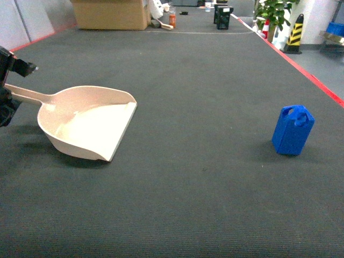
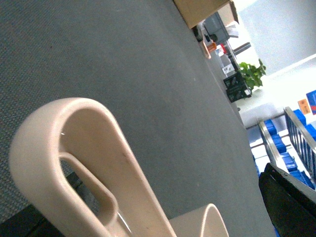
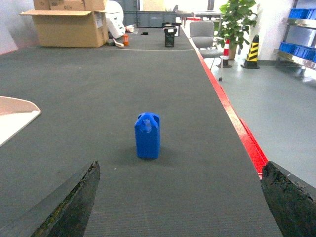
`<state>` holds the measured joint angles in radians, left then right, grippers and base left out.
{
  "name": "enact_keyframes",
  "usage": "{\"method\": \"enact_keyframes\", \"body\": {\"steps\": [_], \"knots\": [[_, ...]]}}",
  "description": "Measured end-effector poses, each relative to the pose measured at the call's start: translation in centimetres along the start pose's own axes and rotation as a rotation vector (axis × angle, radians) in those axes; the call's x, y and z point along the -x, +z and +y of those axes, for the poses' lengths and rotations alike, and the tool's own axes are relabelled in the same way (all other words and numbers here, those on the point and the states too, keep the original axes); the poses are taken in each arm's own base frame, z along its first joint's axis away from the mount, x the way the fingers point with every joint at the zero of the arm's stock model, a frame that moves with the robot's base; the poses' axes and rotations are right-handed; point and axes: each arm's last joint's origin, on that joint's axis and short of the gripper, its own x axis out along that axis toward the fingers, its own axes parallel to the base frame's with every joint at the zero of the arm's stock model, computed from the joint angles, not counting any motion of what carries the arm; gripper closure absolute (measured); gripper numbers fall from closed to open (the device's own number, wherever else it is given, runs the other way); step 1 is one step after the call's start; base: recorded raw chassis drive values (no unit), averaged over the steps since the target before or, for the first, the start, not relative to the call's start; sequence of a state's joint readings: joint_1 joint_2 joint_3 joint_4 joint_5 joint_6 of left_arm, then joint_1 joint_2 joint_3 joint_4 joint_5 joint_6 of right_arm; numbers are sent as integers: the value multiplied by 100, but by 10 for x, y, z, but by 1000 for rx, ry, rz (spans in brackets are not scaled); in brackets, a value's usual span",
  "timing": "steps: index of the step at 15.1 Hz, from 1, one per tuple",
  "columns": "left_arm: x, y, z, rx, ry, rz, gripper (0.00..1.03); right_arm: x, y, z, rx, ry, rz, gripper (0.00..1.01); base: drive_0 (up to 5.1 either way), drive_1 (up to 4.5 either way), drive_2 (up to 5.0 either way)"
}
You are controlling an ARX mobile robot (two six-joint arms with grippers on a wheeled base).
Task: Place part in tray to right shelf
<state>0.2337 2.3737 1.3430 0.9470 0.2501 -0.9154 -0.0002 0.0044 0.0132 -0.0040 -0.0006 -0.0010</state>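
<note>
Part stands upright on the carpeted floor, outside the dustpan tray; your right gripper gapes wide, left grip unclear; everything remains undone.

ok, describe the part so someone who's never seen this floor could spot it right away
On the dark grey carpet, look toward the right side, short of the red edge line. The part stands upright there, alone, well apart from the beige tray on the left. It is the only small bright-blue block, jerrycan-shaped with a peaked, handled top.
</note>
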Motion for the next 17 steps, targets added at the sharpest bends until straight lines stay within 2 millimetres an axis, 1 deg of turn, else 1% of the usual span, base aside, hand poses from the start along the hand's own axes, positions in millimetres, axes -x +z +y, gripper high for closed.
{"method": "enact_keyframes", "body": {"steps": [1, 2, 4, 6, 7, 8, 9, 10, 12, 14, 15, 16, 17], "knots": [[-7, -2, 5, 17, 22, 7, 10, 0, 0, 0, 0, 0, 0, 3, 0, 0, 0], [-13, -6, 12, 39, 31, 13, 23, 0, 0, 0, 0, 0, 0, 3, 0, 0, 0], [-18, -11, 22, 65, 40, 22, 44, 0, 0, 0, 0, 0, 0, 3, 0, 0, 0], [-18, -10, 19, 86, -7, 5, 65, 0, 0, 0, 0, 0, 0, 3, 0, 0, 0], [-16, -10, 17, 94, -47, 6, 77, 0, 0, 0, 0, 0, 0, 3, 0, 0, 0], [-12, -8, 10, 157, -85, -4, 85, 0, 0, 0, 0, 0, 0, 3, 0, 0, 0], [-6, -6, 0, 173, -122, -14, 88, 0, 0, 0, 0, 0, 0, 3, 0, 0, 0], [4, -4, -13, 160, -167, -32, 90, 0, 0, 0, 0, 0, 0, 3, 0, 0, 0], [29, -6, -39, 146, -275, -32, 90, 0, 0, 0, 0, 0, 0, 3, 0, 0, 0], [49, -9, -63, 176, -301, -12, 90, 0, 0, 0, 0, 0, 0, 3, 0, 0, 0], [57, -14, -76, 201, -312, 4, 90, 0, 0, 0, 0, 0, 0, 3, 0, 0, 0], [66, -25, -90, 241, -323, 25, 90, 0, 0, 0, 0, 0, 0, 3, 0, 0, 0], [72, -34, -99, 286, -318, 34, 90, 0, 0, 0, 0, 0, 0, 3, 0, 0, 0]]}}
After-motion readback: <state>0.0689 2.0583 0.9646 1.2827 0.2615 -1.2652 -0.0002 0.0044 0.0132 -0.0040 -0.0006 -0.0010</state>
